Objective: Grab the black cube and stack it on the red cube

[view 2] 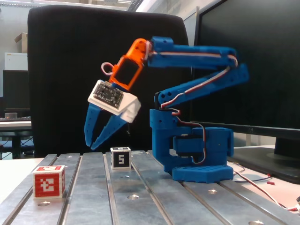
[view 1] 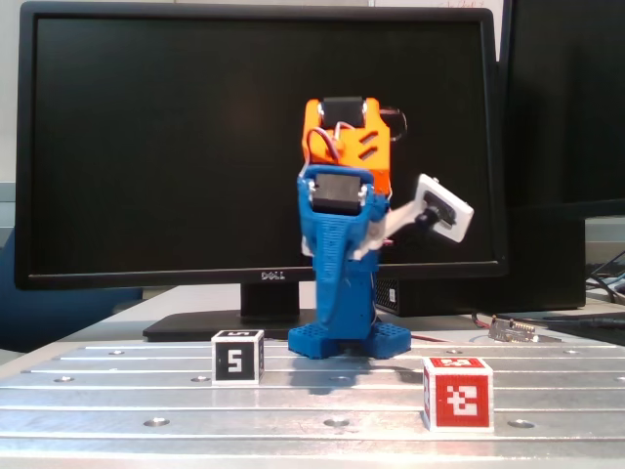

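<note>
Grooved metal tabletop (view 2: 140,197) carries both cubes. Raised for approach, the pincer (view 2: 91,145) hangs shut and empty; black cube (view 2: 120,158) below, red cube (view 2: 48,182) farther off.

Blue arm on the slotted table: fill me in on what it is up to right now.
The blue arm is raised above the metal table, and its tool hangs shut and empty, in the air. The black cube sits on the table untouched, and so does the red cube, apart from it nearer the camera in a fixed view. In the other fixed view the black cube is left of the arm's base and the red cube is to the right. Nothing is grasped or stacked yet.
</note>
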Controlling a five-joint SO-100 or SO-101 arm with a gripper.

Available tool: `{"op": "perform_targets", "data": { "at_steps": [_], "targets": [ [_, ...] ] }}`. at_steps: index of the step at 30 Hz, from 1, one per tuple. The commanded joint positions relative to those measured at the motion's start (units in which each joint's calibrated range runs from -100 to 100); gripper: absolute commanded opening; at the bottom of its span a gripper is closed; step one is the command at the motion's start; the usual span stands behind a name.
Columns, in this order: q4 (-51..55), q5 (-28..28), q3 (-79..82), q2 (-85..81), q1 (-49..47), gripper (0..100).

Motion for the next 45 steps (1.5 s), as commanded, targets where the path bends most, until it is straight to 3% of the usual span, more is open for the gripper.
{"op": "perform_targets", "data": {
  "at_steps": [1,15,26,35,45],
  "targets": [
    [1.6,1.9,-8.0,8.3,3.6,1],
    [16.7,12.6,-32.2,32.6,16.6,1],
    [22.9,22.3,-35.9,38.9,26.2,1],
    [26.4,24.0,-35.6,38.0,30.7,1],
    [26.6,22.1,-31.8,37.8,31.3,1]
  ]
}}
